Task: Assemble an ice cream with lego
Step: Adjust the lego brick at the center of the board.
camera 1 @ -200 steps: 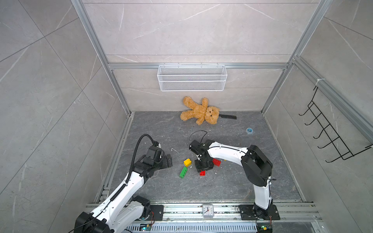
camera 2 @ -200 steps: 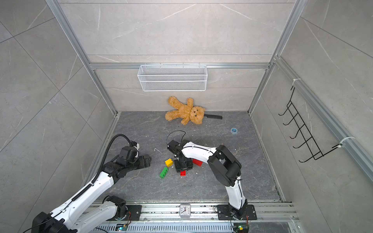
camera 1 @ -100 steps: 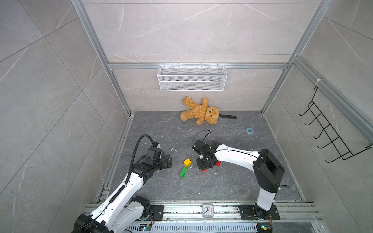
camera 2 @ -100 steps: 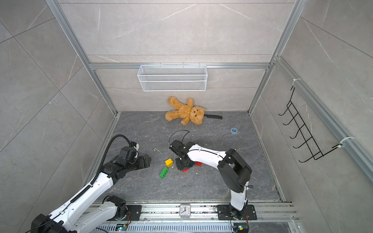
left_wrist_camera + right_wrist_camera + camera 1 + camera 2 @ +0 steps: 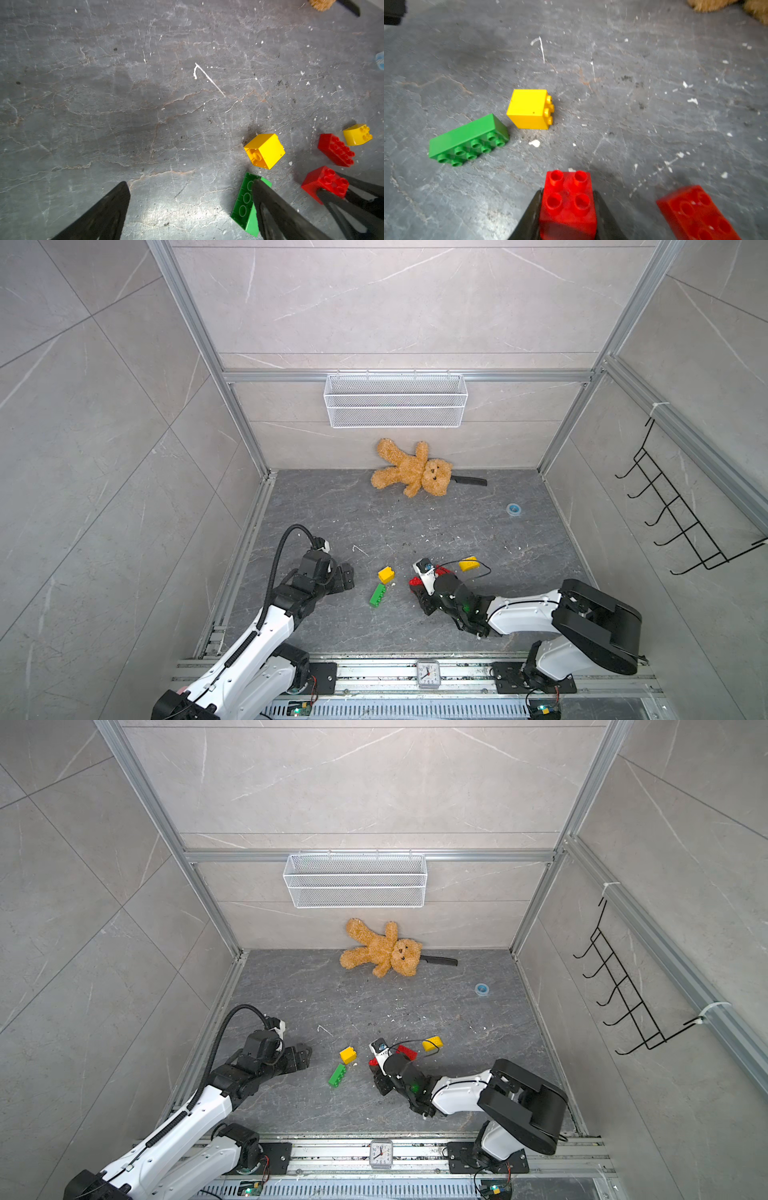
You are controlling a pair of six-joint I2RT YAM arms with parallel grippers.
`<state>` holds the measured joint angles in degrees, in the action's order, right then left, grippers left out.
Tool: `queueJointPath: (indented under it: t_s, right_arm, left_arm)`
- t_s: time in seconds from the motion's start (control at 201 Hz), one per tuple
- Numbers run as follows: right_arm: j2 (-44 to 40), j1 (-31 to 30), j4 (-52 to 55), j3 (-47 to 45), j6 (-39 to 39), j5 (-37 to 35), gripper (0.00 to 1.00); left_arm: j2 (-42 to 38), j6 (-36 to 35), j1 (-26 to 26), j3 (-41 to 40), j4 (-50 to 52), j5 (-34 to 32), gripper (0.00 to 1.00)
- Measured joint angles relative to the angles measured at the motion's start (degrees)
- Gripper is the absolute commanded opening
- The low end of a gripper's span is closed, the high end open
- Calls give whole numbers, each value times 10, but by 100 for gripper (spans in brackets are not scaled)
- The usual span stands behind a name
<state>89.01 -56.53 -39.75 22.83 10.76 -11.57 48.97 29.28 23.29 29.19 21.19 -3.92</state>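
Note:
Five lego bricks lie apart on the grey floor, none joined, so no ice cream is in view. My right gripper (image 5: 568, 199) is shut on the small red brick (image 5: 568, 203) (image 5: 414, 581), low at the floor. Beside it lie a longer red brick (image 5: 442, 571) (image 5: 695, 212) and a round-topped yellow brick (image 5: 468, 563) (image 5: 432, 1042). A square yellow brick (image 5: 386, 574) (image 5: 265, 150) and the long green brick (image 5: 377, 595) (image 5: 467, 139) lie on their sides between the arms. My left gripper (image 5: 347, 576) (image 5: 189, 182) is open and holds nothing. It is just left of the green brick.
A brown teddy bear (image 5: 411, 470) lies by the back wall, partly on a black comb (image 5: 469, 480). A small blue ring (image 5: 514, 510) sits at the back right. A wire basket (image 5: 395, 406) hangs on the back wall and a hook rack (image 5: 681, 522) on the right wall.
My right gripper closed on the small red brick, and the right arm swung back toward the front right, uncovering the round-topped yellow brick. The left arm stayed still.

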Motion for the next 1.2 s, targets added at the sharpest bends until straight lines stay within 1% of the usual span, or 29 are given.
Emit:
queueJointPath:
  t_s: [0.085,0.269,0.353,0.448,0.528,0.582,0.672,0.831,0.926,1.001,1.045,1.075,1.105,1.155,1.2]
  right_arm:
    - [26,-11,-99,-28,-13,-14,25]
    - [94,-33,-248,-50,-28,-42,27]
    - [126,-40,-299,-63,-29,-53,30]
    - [145,-46,-323,-73,-29,-65,32]
    - [148,-49,-334,-79,-28,-72,38]
    - [148,-50,-343,-83,-27,-76,48]
    - [148,-51,-351,-91,-20,-81,60]
    - [148,-54,-350,-96,-17,-89,65]
    - [128,-54,-332,-98,-13,-93,70]
    - [67,-55,-285,-101,0,-97,74]
    - [5,-55,-221,-94,10,-100,75]
    - [-45,-55,-159,-79,20,-102,75]
    - [-92,-55,-94,-56,30,-104,75]
    - [-152,-54,2,-12,43,-108,79]
    - [-203,-50,93,36,57,-108,80]
  left_arm:
    - [-15,3,0,-5,-14,2,94]
    - [-36,8,0,-24,-31,11,94]
    - [-42,10,0,-26,-32,10,94]
    - [-48,11,0,-26,-32,10,94]
    - [-47,12,0,-26,-32,11,94]
    - [-40,12,0,-26,-32,12,94]
    - [-23,11,0,-24,-30,16,94]
    - [10,4,0,-5,-20,26,94]
    - [24,-9,1,16,-5,30,94]
    - [50,-28,4,49,12,40,94]
    - [76,-40,8,76,25,44,94]
    - [93,-50,12,95,34,45,94]
    - [114,-60,17,119,45,45,94]
    - [145,-75,27,154,59,45,94]
    - [176,-92,39,189,72,44,94]
